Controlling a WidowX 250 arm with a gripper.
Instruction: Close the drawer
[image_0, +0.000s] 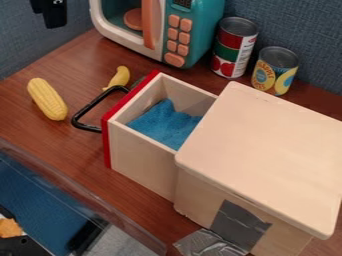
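Wooden box (264, 150) nearest, its 1 drawer (143, 162) open; gripper (55, 19) seemingly upper left, whether spread or closed I cannot tell.

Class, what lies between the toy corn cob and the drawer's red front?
From toy corn cob to red front, the camera view shows bare wooden tabletop, then the drawer's black handle.

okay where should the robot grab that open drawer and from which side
Probably by the black handle, at the middle of its outer bar, coming from above and pinching across it. The bar stands out from the red front of the drawer, with a gap between them.
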